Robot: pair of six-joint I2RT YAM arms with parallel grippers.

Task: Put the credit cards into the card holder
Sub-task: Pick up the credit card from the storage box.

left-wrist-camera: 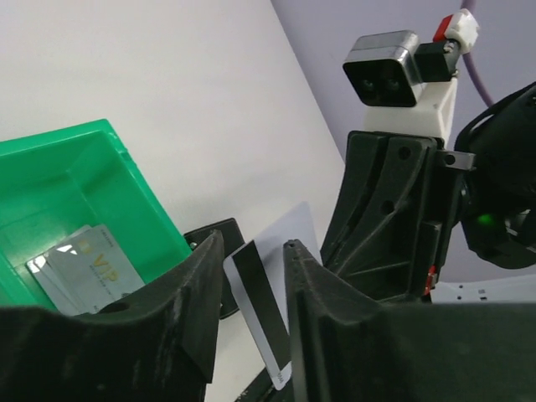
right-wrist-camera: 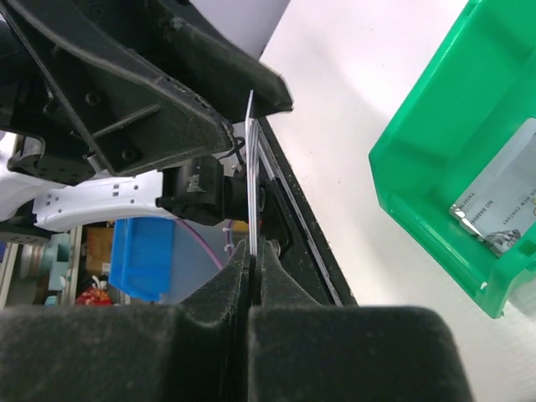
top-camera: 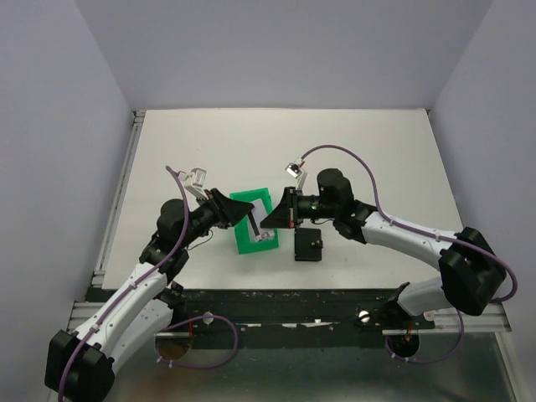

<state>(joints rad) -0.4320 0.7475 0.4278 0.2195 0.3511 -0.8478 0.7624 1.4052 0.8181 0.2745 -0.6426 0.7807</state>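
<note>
Desk (top-camera: 352,151) carries the green bin (top-camera: 249,195), with the card holder (top-camera: 308,244) lying flat just beside it. Above them, the right claw (right-wrist-camera: 254,249) is pinched tight on the white card (left-wrist-camera: 268,285); the left claw (left-wrist-camera: 251,244) straddles that card, jaws apart. We recommend closing the left claw squarely, clear of the right claw's grip, before the right lets go. Remaining cards (left-wrist-camera: 88,272) lie inside the bin.

The silvery card (left-wrist-camera: 92,270) in the green bin (left-wrist-camera: 75,167) reads "VIP" in gold letters; its smaller print is too small to read.
</note>
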